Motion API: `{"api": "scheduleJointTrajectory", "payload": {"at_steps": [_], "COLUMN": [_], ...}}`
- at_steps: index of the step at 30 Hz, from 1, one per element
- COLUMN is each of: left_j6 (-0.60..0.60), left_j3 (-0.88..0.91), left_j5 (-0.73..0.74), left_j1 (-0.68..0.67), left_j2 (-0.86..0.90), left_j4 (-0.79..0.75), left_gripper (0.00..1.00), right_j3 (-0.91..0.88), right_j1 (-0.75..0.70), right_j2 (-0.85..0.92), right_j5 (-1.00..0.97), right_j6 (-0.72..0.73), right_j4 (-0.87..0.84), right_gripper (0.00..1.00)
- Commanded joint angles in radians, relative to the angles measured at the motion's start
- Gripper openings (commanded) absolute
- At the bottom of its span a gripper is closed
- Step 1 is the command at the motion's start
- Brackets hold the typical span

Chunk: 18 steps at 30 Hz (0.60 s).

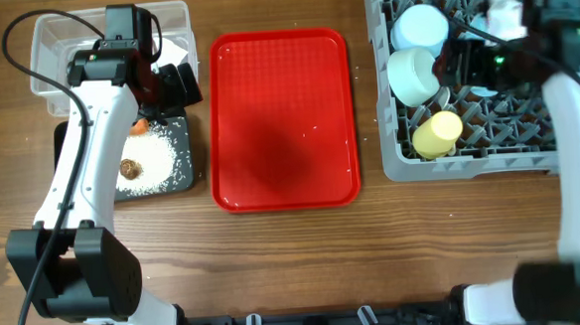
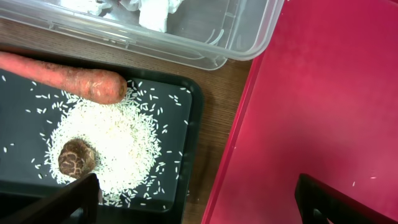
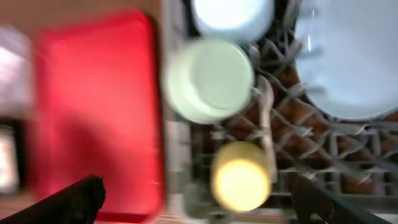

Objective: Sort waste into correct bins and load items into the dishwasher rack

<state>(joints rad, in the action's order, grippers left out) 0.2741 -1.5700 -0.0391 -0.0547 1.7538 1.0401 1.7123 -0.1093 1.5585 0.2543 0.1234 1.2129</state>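
The orange carrot (image 2: 68,81), the white rice (image 2: 118,143) and the brown lump (image 2: 76,157) lie in the black tray (image 2: 194,118). A white napkin (image 2: 155,12) lies in the clear tub (image 2: 239,43). My left gripper (image 2: 199,208) is open and empty above the black tray's right edge, also seen overhead (image 1: 172,86). The grey rack (image 1: 393,127) holds two pale blue bowls (image 1: 412,74) (image 1: 420,23), the yellow cup (image 1: 438,133), the plate (image 3: 348,56) and the white spoon (image 3: 267,124). My right gripper (image 3: 199,205) is open and empty above the rack. The red wrapper is out of view.
The flat red tray (image 1: 283,118) lies between the bins and the rack, with nothing on it. The right wrist view is blurred. My left arm covers part of the clear tub and black tray in the overhead view.
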Motion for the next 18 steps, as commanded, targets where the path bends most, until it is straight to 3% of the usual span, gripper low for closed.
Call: {"api": "scheduleJointTrajectory", "payload": {"at_steps": [1,2,5,10,15,18], "left_j6": [-0.005,-0.005,-0.005,-0.005,-0.005,-0.005], "left_j3": [-0.001,-0.001,-0.001,-0.001,-0.001,-0.001], "left_j5": [0.004,0.004,0.004,0.004,0.004,0.004], "left_j1": [0.005,0.005,0.005,0.005,0.005,0.005], "left_j2": [-0.003,-0.003,-0.003,-0.003,-0.003,-0.003], "left_j4": [-0.003,-0.003,-0.003,-0.003,-0.003,-0.003], "left_gripper": [1.00,1.00,1.00,1.00,1.00,1.00], "right_j3": [0.023,0.023,0.023,0.020,-0.102,-0.357], "right_j1": [0.000,-0.001,-0.003,-0.003,0.002,0.002], "right_j2": [-0.091,-0.103,-0.131,-0.225,-0.353,-0.510], "right_j5": [0.084,0.076,0.008,-0.176,-0.234,-0.286], "right_j6": [0.420,0.454,0.275,0.329,0.322,0.321], "right_j4": [0.006,0.016,0.060,0.073,-0.096,-0.281], "right_gripper": [1.00,1.00,1.00,1.00,1.00,1.00]}}
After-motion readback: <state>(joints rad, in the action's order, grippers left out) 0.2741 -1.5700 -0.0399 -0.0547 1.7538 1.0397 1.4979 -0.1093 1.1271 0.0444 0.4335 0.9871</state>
